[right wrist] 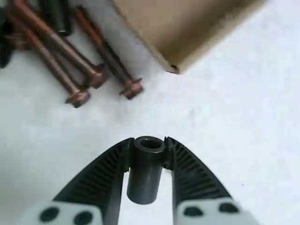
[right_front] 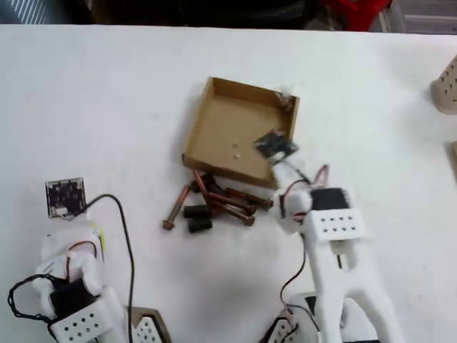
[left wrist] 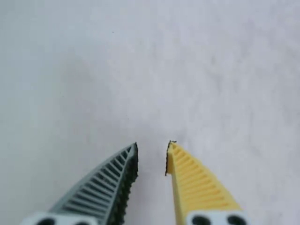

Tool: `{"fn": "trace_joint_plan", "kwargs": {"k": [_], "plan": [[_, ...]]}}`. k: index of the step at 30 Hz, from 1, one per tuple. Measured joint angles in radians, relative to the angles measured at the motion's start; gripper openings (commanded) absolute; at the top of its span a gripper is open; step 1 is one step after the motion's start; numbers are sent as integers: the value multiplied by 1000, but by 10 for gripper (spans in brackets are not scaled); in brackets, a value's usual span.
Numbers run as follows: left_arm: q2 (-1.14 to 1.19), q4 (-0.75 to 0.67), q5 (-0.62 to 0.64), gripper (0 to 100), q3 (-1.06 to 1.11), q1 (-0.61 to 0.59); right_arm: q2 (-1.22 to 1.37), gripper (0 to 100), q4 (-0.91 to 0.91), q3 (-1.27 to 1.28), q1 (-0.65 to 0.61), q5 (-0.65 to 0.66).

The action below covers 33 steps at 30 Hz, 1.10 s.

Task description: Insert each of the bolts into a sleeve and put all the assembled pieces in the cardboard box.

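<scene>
Sleeves (right_front: 195, 211): several short black cylinders, one clamped in your right gripper (right wrist: 148, 140), the others among roughly five rusty brown bolts (right_front: 239, 206) by the shallow cardboard box (right_front: 214, 166). Your left gripper (left wrist: 152, 150) gapes, empty.

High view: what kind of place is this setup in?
Probably a robotics test bench: a plain white table, bolts and sleeves beside a cardboard box, and two white robot arms.

Bright, even light from above nearly washes out the white surface (right_front: 107, 93) in the high view. Shadows are soft and short: faint grey beside the bolts (right wrist: 61, 44), and a pale smudge left of centre beyond the left claw (left wrist: 151, 157).
</scene>
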Motion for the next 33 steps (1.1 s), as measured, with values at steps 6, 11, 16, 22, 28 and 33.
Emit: {"fn": "trace_joint_plan", "kwargs": {"k": [6,11,16,22,28,33], "plan": [[-2,0,0,131,14,0,0,22,-80,51,163,0],[-2,0,0,131,14,0,0,108,-196,129,212,2],[-2,0,0,132,14,0,0,99,-216,143,259,15],[-2,0,0,132,14,0,0,94,-167,126,338,23],[-2,0,-25,131,14,0,-77,95,9,84,407,21],[-2,0,-31,129,14,0,-181,96,49,84,407,-137]]}}
